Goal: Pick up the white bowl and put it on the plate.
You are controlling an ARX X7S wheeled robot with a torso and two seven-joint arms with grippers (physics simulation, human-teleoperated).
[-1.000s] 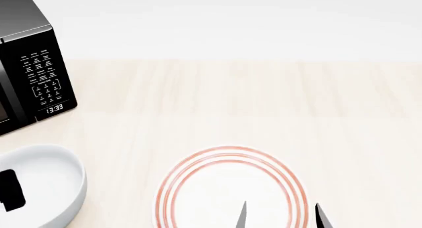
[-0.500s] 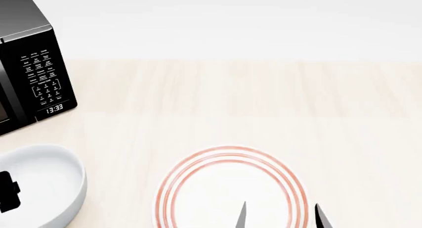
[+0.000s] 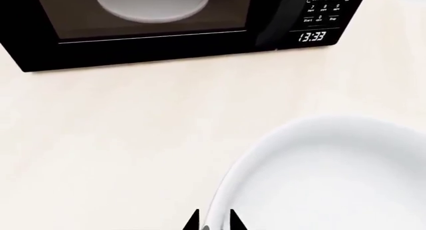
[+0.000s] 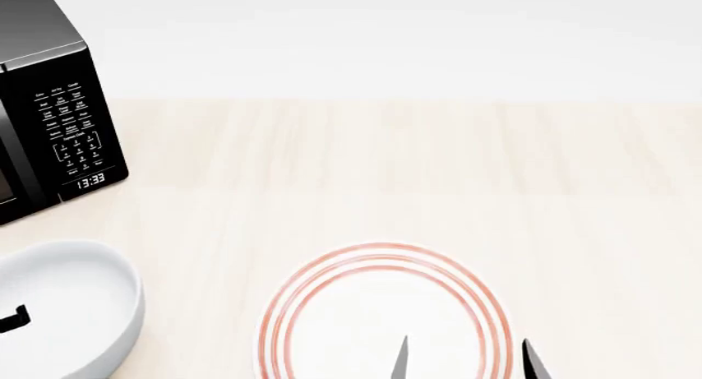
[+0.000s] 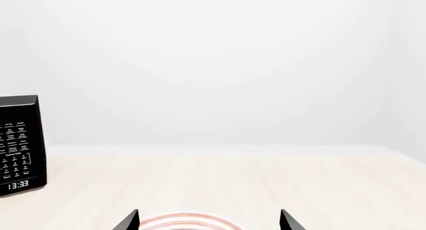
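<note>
In the left wrist view, the left gripper (image 3: 214, 221) shows only as two dark fingertips set close together, one on each side of the rim of the white bowl (image 3: 332, 175). A sliver of that rim sits between them, so the gripper reads as narrowly clamped on the wall, a sensible hold for a thick-sided bowl that cannot be spanned whole. Beyond the bowl lies the pale table (image 3: 119, 125), and past that the black microwave (image 3: 153, 35) with a pale disc behind its door.

In the head view, the white bowl (image 4: 77, 313) sits low on the robot's left, near the microwave (image 4: 49, 108) and well apart from the plate (image 4: 384, 313), which lies in front of the robot. Only a small dark piece of the left gripper (image 4: 13, 320) shows inside the bowl. The right gripper (image 4: 466, 358) hangs over the plate's near edge with its fingertips spread wide and nothing between them.

The right wrist view looks level across the table: the right gripper (image 5: 209, 221) stands wide apart, the plate's red rings (image 5: 183, 223) just visible between its tips. It seems merely parked, since the bowl is the left arm's job.
</note>
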